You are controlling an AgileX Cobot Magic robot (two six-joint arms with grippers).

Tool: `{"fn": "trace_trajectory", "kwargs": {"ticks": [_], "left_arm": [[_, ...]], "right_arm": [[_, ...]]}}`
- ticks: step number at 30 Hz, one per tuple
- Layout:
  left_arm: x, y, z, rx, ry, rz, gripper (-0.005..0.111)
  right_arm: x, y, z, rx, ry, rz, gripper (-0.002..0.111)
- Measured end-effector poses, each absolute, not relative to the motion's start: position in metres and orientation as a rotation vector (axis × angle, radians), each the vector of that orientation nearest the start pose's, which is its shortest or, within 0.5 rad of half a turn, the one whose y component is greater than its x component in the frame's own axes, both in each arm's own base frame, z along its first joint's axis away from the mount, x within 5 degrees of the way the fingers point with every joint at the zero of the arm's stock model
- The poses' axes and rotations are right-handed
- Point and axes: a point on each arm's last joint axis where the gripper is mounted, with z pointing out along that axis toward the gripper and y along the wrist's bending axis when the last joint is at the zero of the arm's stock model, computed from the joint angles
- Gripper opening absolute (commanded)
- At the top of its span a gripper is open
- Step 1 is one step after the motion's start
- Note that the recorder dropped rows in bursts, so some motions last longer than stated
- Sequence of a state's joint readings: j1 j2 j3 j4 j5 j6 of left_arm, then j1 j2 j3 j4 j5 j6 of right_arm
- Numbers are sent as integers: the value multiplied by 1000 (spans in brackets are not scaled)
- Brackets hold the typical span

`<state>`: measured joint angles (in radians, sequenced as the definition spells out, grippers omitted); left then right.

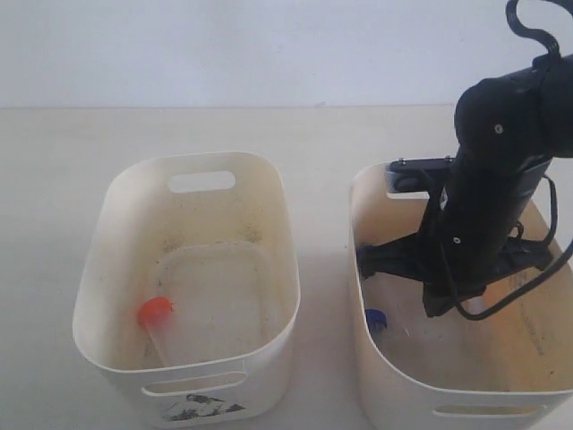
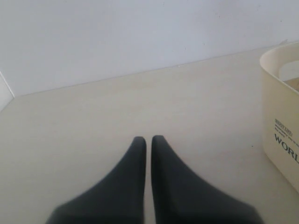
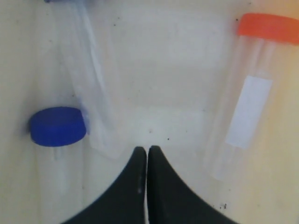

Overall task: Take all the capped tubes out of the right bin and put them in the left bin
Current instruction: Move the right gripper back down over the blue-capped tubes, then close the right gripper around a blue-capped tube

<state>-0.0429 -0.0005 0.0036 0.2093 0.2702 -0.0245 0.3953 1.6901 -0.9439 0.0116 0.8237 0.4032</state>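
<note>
My right gripper [image 3: 147, 149] is shut and empty, low inside the right bin [image 1: 374, 358]. On the bin floor in front of it lie three capped tubes. One has a blue cap [image 3: 58, 126], and a second clear tube [image 3: 93, 88] lies against it. An orange-capped tube [image 3: 247, 107] with a white label lies apart on the other side. None touches the fingers. In the exterior view the right arm [image 1: 488, 197] hides most of that bin, and one blue cap [image 1: 376, 318] shows. An orange-capped tube [image 1: 159, 322] lies in the left bin [image 1: 106, 215]. My left gripper [image 2: 148, 139] is shut over bare table.
The two bins stand side by side on a pale table [image 1: 322, 179] with a narrow gap between them. The left wrist view shows the labelled wall of the left bin [image 2: 280, 116] off to one side of my left gripper. A white wall [image 1: 269, 45] rises behind.
</note>
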Motion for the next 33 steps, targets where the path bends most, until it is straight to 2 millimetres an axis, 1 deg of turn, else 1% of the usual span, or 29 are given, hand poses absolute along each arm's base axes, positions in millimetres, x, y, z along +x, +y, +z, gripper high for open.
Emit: {"fn": "trace_trajectory", "kwargs": {"ticks": [4,11,24,27,29,30,33], "left_arm": [[55,3,188,152,1747,147,4],[55,3,188,152,1747,147,4],[55,3,188,152,1747,147,4],[55,3,188,152,1747,147,4],[55,3,188,152,1747,147,4],[55,3,188,152,1747,147,4],[55,3,188,152,1747,147,4]], "right_arm": [[267,114,166,59,3046,108,0],[268,117,165,125,3028,186,0],[270,117,165,130,3003,206,0],[270,118,165,127,2994,210,2],[271,118,165,125,2992,211,8],[271,118,165,121,2991,211,14],[271,118,166,112,2990,211,40]]}}
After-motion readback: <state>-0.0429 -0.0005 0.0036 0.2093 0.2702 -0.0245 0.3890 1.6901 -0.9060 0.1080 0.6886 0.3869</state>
